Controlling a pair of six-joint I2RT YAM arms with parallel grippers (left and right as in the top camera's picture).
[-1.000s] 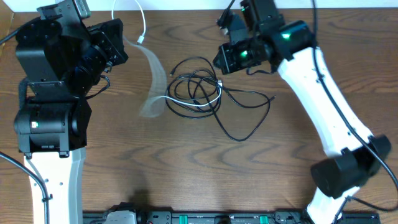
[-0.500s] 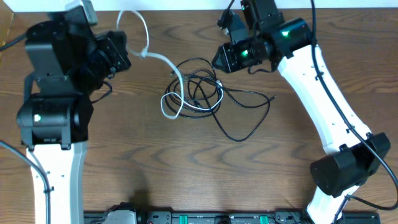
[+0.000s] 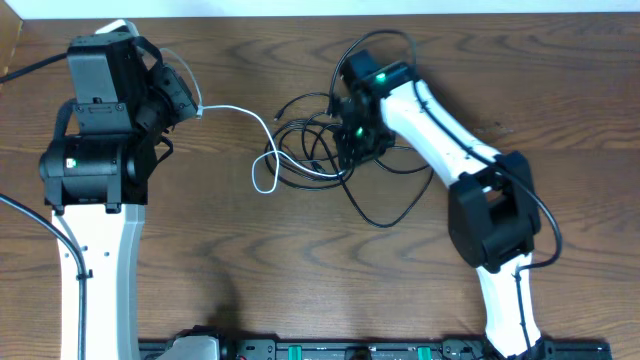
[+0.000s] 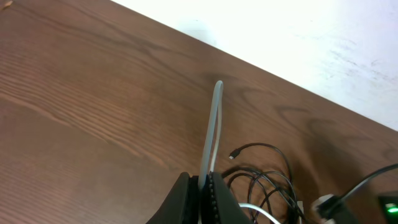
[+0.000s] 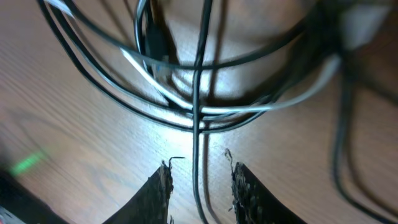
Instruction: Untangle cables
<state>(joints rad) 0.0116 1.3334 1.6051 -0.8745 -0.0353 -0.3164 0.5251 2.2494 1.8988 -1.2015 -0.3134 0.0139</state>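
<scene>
Your left gripper (image 4: pixel 204 185), jaws clamped on the white cable (image 3: pixel 236 110), holds it slack, with a loose loop in it, and your right gripper (image 5: pixel 198 175) has dropped onto the black tangle (image 3: pixel 318 150) at the centre of the table (image 3: pixel 230 270), jaws apart astride one strand, so the white looks to be separating.

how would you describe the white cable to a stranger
On the wooden table, find the tangle of cords near the middle. The white cable runs from it into the left gripper; it alone is white, the rest black.
</scene>
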